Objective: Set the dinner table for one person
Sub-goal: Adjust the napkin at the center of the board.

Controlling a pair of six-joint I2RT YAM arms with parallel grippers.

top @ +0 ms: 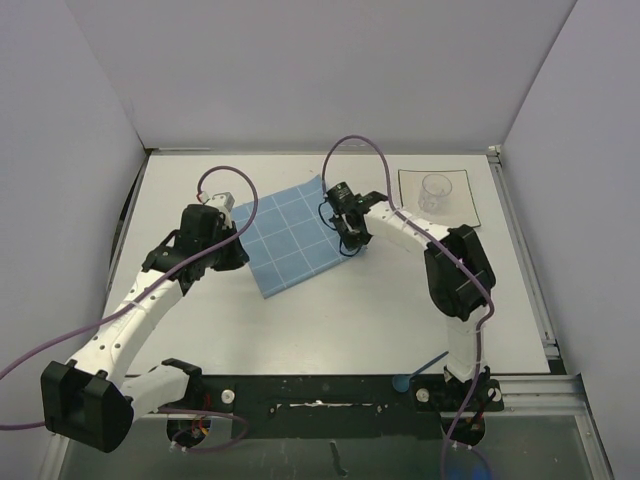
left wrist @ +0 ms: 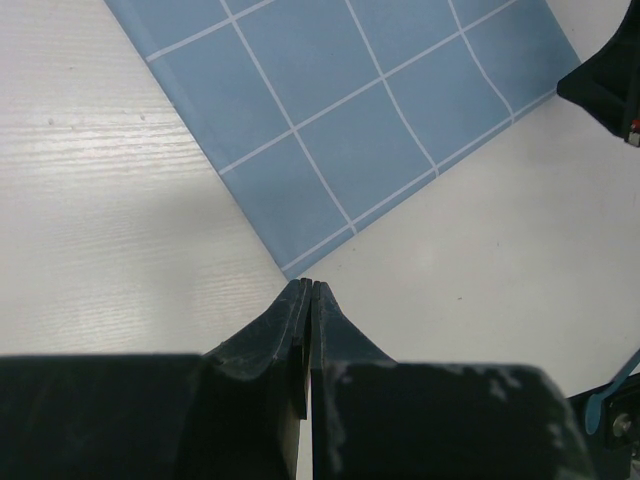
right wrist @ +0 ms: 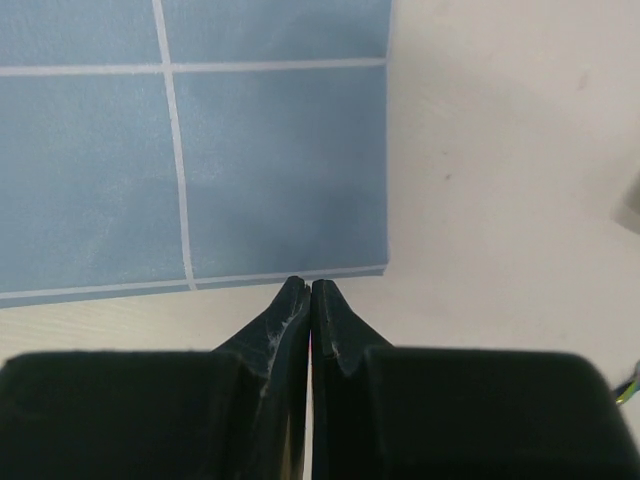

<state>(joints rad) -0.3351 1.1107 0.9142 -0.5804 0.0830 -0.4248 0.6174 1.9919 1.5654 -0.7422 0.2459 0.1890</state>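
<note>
The white dinner table holds a blue grid-patterned placemat, lying turned at an angle. My left gripper is shut and empty. Its fingertips sit just off the placemat's near corner. My right gripper is shut and empty. It sits just off the placemat's right corner, and its fingertips are beside the edge. A square white dark-rimmed plate lies at the back right with a clear glass standing on it.
White walls close in the table on the left, back and right. A small blue object lies at the near edge by the arm bases and also shows in the left wrist view. The right gripper body shows in the left wrist view.
</note>
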